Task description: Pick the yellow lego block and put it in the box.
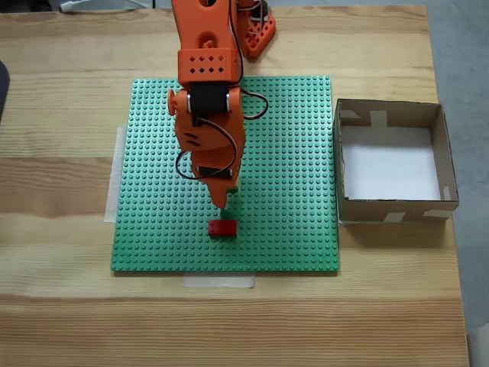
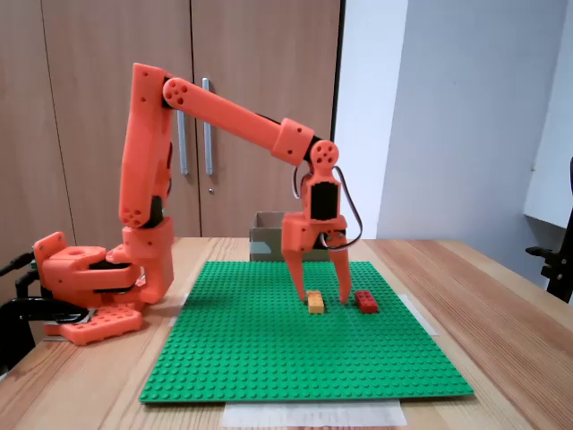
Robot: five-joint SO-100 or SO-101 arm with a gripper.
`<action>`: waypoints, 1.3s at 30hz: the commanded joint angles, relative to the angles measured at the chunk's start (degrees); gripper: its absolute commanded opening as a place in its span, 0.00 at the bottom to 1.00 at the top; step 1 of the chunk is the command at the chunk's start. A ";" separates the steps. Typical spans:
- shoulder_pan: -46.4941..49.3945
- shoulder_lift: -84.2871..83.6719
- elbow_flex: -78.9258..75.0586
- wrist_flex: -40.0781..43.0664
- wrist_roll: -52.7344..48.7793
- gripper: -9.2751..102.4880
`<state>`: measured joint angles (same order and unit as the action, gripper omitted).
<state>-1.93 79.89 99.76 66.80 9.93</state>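
Yellow lego block [image 2: 315, 302] sits on the green baseplate [image 2: 269, 358], seen from the side between the two spread fingers of the gripper [image 2: 320, 295]; red brick [image 2: 365, 301] lies just beside it at 3 o'clock. From above, the arm covers the yellow one; red brick [image 1: 222, 228] shows at 6 o'clock of the fingertip, near the plate's front edge.

Claw is open, holding nothing, tips low and straddling the block.

Your step, as I read it: the grasp. Settle the tips right down to the plate before closing, so the pads take the brick's side walls and not the studs. Keep the right-hand finger clear of the red brick. Close squarely, then lift straight up.

Box [image 1: 393, 162] waits at 3 o'clock of the plate from above, open and empty.
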 commanded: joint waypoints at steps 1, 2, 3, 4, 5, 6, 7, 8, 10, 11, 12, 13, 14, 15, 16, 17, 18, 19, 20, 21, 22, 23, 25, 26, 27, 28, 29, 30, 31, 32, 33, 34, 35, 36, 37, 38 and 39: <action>-0.53 -0.18 -3.34 1.14 0.26 0.32; -0.79 -0.44 -3.87 1.41 -0.09 0.32; -0.97 -0.70 -4.31 1.76 -0.18 0.32; -1.14 -0.97 -4.66 1.93 -0.18 0.32; -1.23 -1.14 -4.92 1.93 -0.18 0.32; -1.23 -1.23 -4.92 1.85 0.09 0.32; -1.23 -1.32 -4.92 1.76 0.09 0.32; -1.23 -1.41 -4.92 1.67 0.09 0.32; -1.23 -1.58 -5.01 1.58 0.26 0.32; -1.23 -1.58 -5.01 1.67 0.26 0.32; -1.32 -1.58 -5.01 1.76 0.26 0.32; -1.32 -1.58 -5.01 1.85 0.26 0.32; -1.41 -1.58 -5.01 1.85 0.35 0.32; -1.41 -1.58 -5.01 1.93 0.44 0.32; -1.41 -1.58 -5.01 1.93 0.62 0.32; -1.49 -1.58 -5.01 2.11 0.62 0.32; -1.49 -1.58 -5.01 2.20 0.70 0.32; -1.49 -1.58 -5.01 2.29 0.88 0.32; -1.49 -1.58 -5.01 2.46 1.05 0.32; -1.49 -1.58 -5.01 2.55 1.14 0.32; -1.49 -1.58 -5.01 2.64 1.23 0.32; -1.49 -1.58 -5.01 2.72 1.23 0.32; -1.49 -1.58 -5.01 2.81 1.49 0.32; -1.49 -1.58 -5.01 2.81 1.58 0.32; -1.49 -1.58 -5.01 2.99 1.93 0.32; -1.49 -1.58 -5.01 3.08 2.20 0.32; -1.49 -1.49 -5.01 3.16 2.29 0.32; -1.49 -1.49 -5.01 3.16 2.37 0.32; -1.49 -1.49 -5.10 3.25 2.72 0.32; -1.49 -1.49 -5.10 3.25 2.99 0.32; -1.49 -1.49 -5.36 3.25 3.08 0.32; -1.58 -1.49 -5.62 3.34 3.16 0.32; -1.76 -1.58 -5.89 3.60 3.16 0.32; -1.93 -1.67 -6.24 3.87 2.90 0.32; -2.11 -1.85 -6.59 4.04 2.81 0.32; -2.29 -2.11 -6.86 4.22 2.55 0.32; -2.37 -2.37 -7.29 4.31 2.46 0.32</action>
<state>-3.69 77.34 95.19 70.75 12.83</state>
